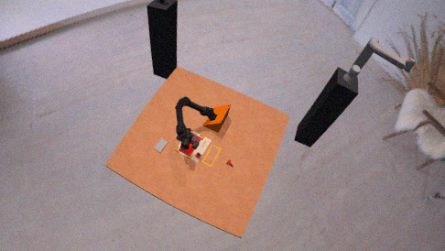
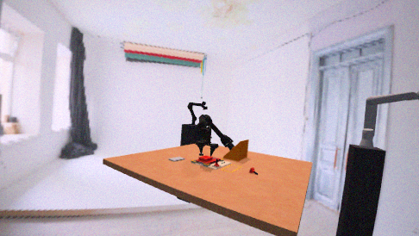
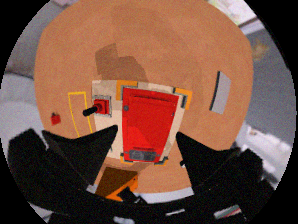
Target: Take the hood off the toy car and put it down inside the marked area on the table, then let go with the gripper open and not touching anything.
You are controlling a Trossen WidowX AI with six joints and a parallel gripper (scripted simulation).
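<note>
The hood looks to be the red panel (image 1: pixel 186 150) (image 2: pixel 206 159) (image 3: pixel 150 112) lying on a cream base (image 1: pixel 205 142) (image 3: pixel 105 86) with orange corner pieces; I see no clear car shape. My gripper (image 2: pixel 206 154) (image 3: pixel 148 131) is open and empty, pointing down above the panel. In the wrist view its two black fingers stand wide apart, one at each side of the panel's lower half. In the top view the arm partly hides the panel and the fingertips. The marked area is a yellow outline (image 1: pixel 216 157) (image 3: pixel 76 93) on the table beside the base.
A red block (image 1: pixel 198 155) (image 3: pixel 102 106) with a black handle sits on the base, on the outline's side. A small red piece (image 1: pixel 229 162) (image 2: pixel 253 170) (image 3: pixel 55 119) lies beyond the outline. An orange wedge (image 1: pixel 218 115) (image 2: pixel 238 151) stands behind. A grey plate (image 1: pixel 161 146) (image 2: pixel 176 158) (image 3: pixel 221 93) lies opposite.
</note>
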